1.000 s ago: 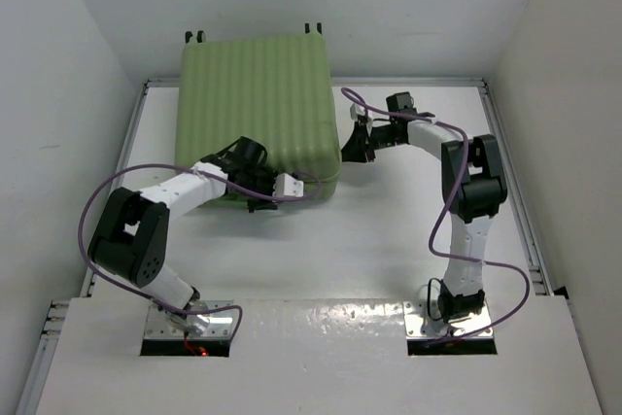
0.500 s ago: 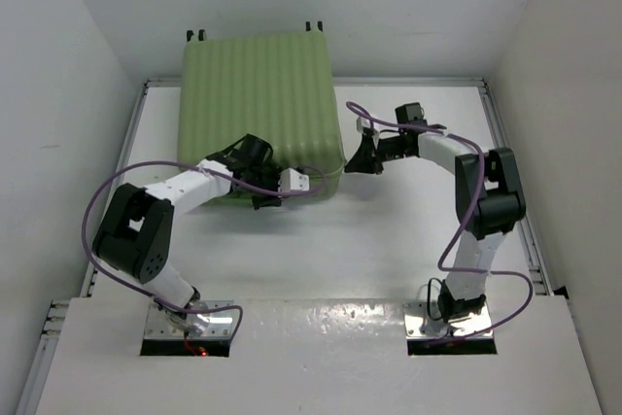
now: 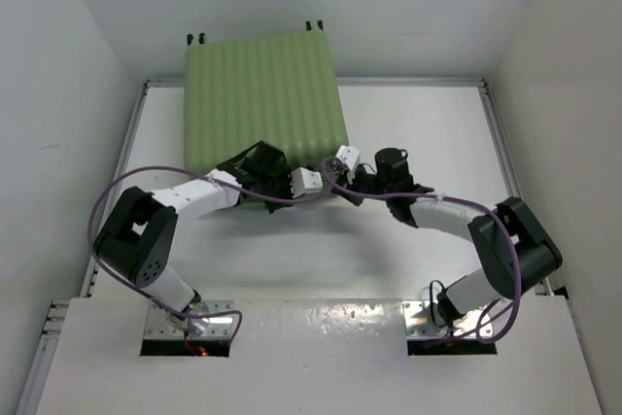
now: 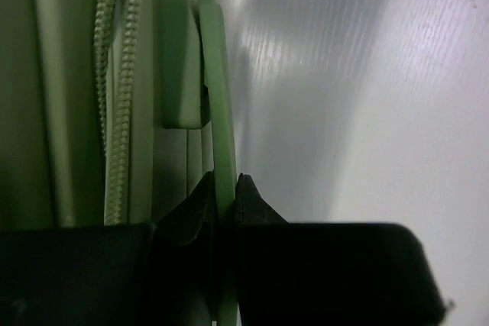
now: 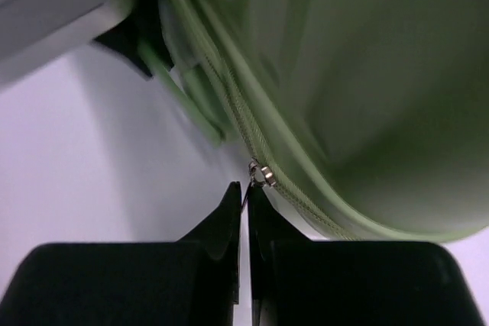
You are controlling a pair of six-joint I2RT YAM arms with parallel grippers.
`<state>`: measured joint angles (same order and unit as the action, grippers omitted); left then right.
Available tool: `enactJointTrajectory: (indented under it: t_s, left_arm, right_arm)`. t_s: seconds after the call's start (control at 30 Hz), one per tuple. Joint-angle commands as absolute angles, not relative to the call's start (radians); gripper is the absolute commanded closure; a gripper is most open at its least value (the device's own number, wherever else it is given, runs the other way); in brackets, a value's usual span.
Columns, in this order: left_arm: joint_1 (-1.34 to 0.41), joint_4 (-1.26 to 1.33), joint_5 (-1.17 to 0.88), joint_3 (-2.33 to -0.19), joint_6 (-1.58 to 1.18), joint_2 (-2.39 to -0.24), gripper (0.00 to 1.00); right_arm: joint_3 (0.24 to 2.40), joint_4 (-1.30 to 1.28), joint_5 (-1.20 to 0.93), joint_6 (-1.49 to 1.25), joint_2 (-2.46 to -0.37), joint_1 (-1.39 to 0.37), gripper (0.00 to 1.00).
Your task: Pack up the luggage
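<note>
Luggage lies closed on table, contents hidden.

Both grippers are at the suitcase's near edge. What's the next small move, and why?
Probably draw the right gripper slowly along the zipper. Its fingers look closed on the zipper pull, and the left gripper pinches the green handle, which should steady the luggage against the pull.

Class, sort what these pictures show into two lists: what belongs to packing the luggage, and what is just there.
Belongs: luggage; its handle, clamped by the left gripper; zipper pull, by the right gripper.
Just there: table; purple cables.
</note>
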<state>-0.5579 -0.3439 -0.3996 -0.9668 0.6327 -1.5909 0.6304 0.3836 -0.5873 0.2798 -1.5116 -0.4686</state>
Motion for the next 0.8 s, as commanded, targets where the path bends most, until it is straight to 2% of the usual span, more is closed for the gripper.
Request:
enactJointTrajectory:
  t_s: [0.0, 0.07, 0.23, 0.6, 0.77]
  left_arm:
    - [-0.621, -0.055, -0.558, -0.911, 0.462, -1.514, 1.00]
    - [-0.630, 0.007, -0.571, -0.837, 0.440, -1.457, 1.00]
    - [-0.630, 0.084, -0.600, -0.746, 0.394, -1.388, 1.00]
    - [-0.470, 0.386, -0.836, -0.536, 0.167, -1.273, 1.00]
    - [-0.411, 0.475, -0.885, -0.503, 0.051, -1.285, 1.00]
  right_arm:
    - [0.577, 0.544, -0.435, -0.038, -1.512, -0.621, 1.00]
    - [0.574, 0.598, -0.355, -0.069, -1.519, -0.659, 1.00]
    - [0.584, 0.661, -0.327, -0.069, -1.529, -0.721, 1.00]
    - [0.574, 0.978, -0.485, -0.017, -1.647, -0.795, 1.00]
    - [0.638, 1.020, -0.547, -0.009, -1.721, -0.808, 1.00]
